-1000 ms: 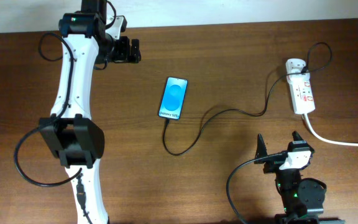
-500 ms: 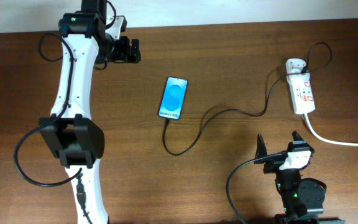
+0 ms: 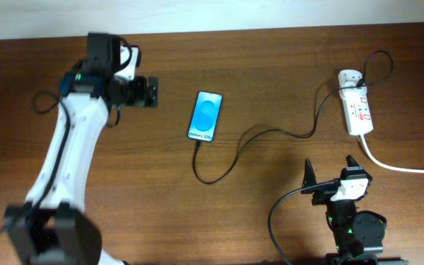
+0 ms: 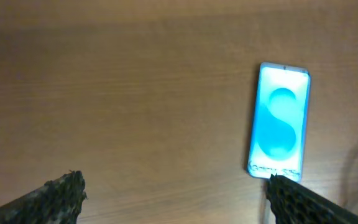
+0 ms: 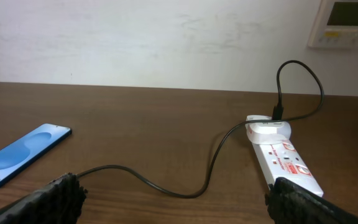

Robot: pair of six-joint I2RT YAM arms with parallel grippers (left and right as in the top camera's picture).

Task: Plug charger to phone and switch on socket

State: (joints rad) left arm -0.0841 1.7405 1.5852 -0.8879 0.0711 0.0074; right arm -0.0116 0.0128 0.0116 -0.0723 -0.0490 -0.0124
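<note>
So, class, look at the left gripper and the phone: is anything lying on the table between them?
Nothing visible: only bare table lies between the left gripper and the phone. The charger cable lies clear of that gap.

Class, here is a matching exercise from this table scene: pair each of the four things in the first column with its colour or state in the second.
1 phone
2 charger
3 socket
4 right gripper

A white body, red markings
B jaws apart, empty
C thin black cable
D lit blue screen

Pairs: 1-D, 2-C, 3-A, 4-B
</note>
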